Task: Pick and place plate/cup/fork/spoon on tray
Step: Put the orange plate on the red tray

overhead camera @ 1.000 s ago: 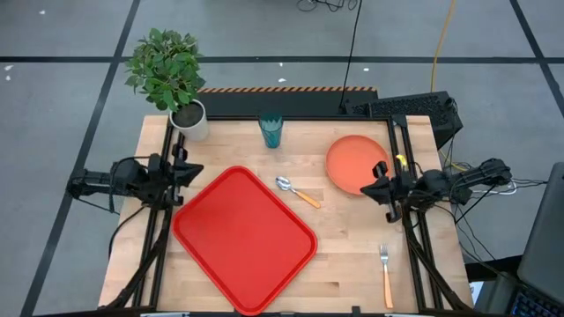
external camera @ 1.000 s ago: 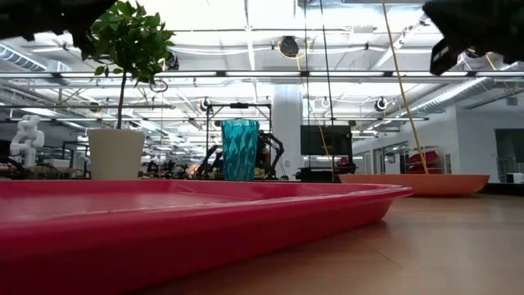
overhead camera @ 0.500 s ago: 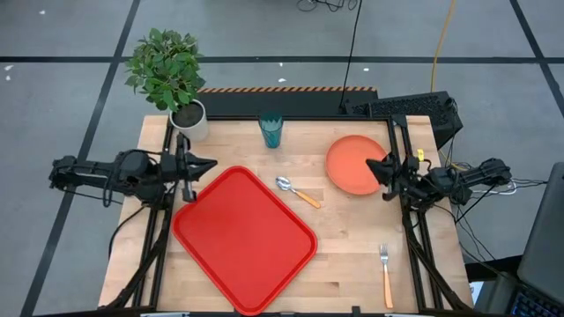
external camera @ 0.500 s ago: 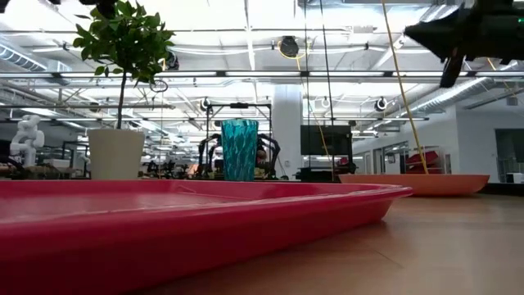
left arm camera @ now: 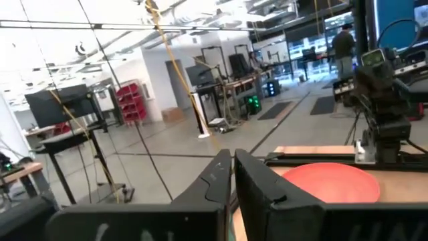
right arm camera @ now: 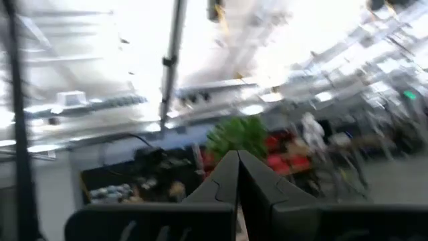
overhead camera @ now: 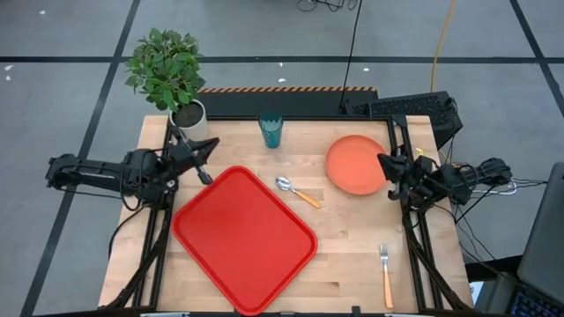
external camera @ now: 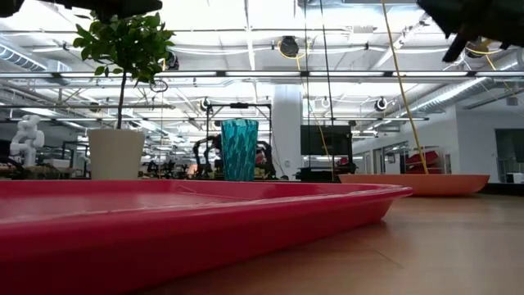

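The red tray (overhead camera: 244, 238) lies at the table's left-middle, near the front. The orange plate (overhead camera: 354, 165) lies flat at the right, also in the left wrist view (left arm camera: 324, 183). The teal cup (overhead camera: 271, 131) stands upright at the far edge. The spoon (overhead camera: 296, 191) lies between tray and plate. The fork (overhead camera: 385, 275) lies at the near right. My left gripper (overhead camera: 209, 146) is shut and empty, raised over the table's left side by the tray's far corner. My right gripper (overhead camera: 382, 160) is shut and empty, above the plate's right edge.
A potted plant in a white pot (overhead camera: 189, 119) stands at the far left corner, close to my left gripper. Bare wood lies between the tray and the fork.
My left gripper has moved toward the table's right and far side and tipped upward, from the left edge to the tray's far corner. My right gripper has drawn slightly toward the far edge over the plate's rim and tipped upward. Nothing on the table has moved.
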